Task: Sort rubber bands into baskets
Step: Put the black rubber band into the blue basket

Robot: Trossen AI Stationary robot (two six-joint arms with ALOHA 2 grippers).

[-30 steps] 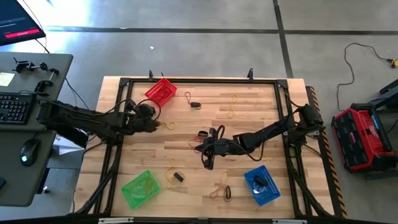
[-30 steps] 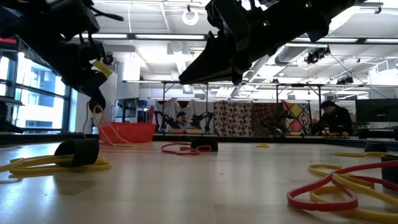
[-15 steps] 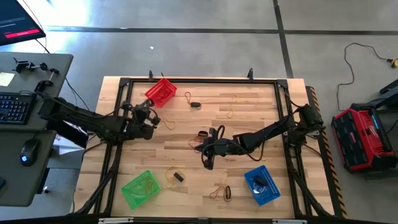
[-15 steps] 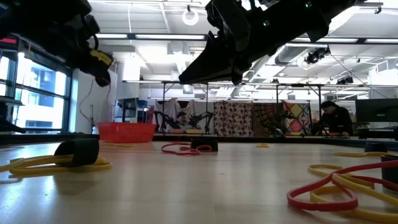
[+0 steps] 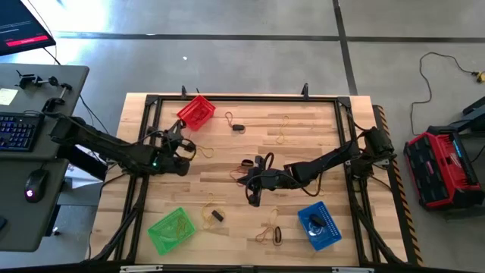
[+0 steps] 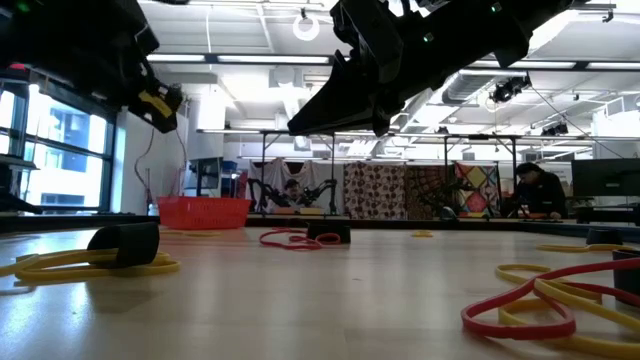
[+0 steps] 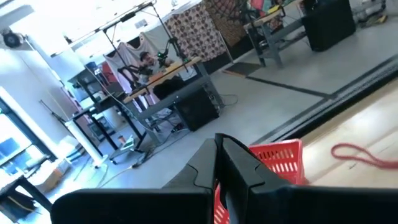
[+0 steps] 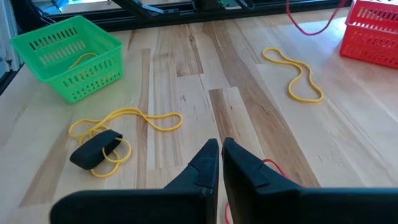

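Observation:
Rubber bands lie scattered on the wooden table: a yellow loop [image 8: 292, 74], yellow loops under a black band [image 8: 96, 149], and red and yellow ones [image 6: 540, 300]. The red basket [image 5: 197, 110] stands at the far left, the green basket [image 5: 174, 227] at the near left with yellow bands in it, and the blue basket [image 5: 318, 224] at the near right with black bands in it. My left gripper [image 7: 219, 140] is shut and held level above the table, pointing at the red basket [image 7: 280, 162]. My right gripper [image 8: 219, 146] is shut, hovering over the table's middle [image 5: 254, 200].
A black frame rail [image 5: 242, 98] runs along the table's edges. A black band [image 5: 239, 129] and a yellow one [image 5: 284, 136] lie near the far edge. A desk with a keyboard [image 5: 19, 129] stands to the left, and a red-black machine [image 5: 439, 167] on the floor to the right.
My left gripper has risen and swung from pointing down to level, turning toward the red basket at the far edge. The red band that hung from its fingertips a second ago still hangs there. My right gripper has kept still.

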